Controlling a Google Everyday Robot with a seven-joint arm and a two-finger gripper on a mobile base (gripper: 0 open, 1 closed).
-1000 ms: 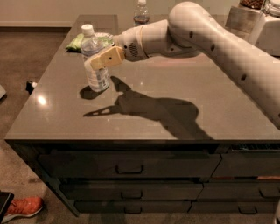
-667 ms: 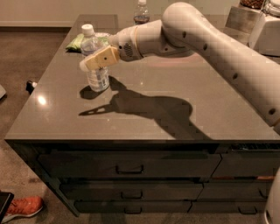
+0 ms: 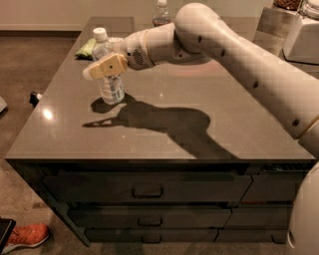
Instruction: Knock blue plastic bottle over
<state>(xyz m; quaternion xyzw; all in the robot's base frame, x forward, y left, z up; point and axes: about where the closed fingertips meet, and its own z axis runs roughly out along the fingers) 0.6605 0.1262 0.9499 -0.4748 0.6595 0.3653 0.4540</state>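
Note:
The blue plastic bottle (image 3: 111,88) stands upright on the left part of the dark counter (image 3: 164,124). It is clear, with a white cap and a pale label. My gripper (image 3: 102,67) reaches in from the right on the white arm. It lies across the front of the bottle's upper body, at about shoulder height, touching or very close to it. Its tan tip sticks out just past the bottle's left side. The bottle's middle is hidden behind the gripper.
A slimmer clear bottle (image 3: 160,12) stands at the counter's far edge. A green object (image 3: 85,49) lies behind the blue bottle. A white appliance (image 3: 304,34) is at the far right. Drawers (image 3: 147,190) fill the counter's front. A red shoe (image 3: 27,235) lies on the floor.
My gripper has slid left across the bottle's front, its tip now past the bottle's left side. The bottle stays upright in the same spot.

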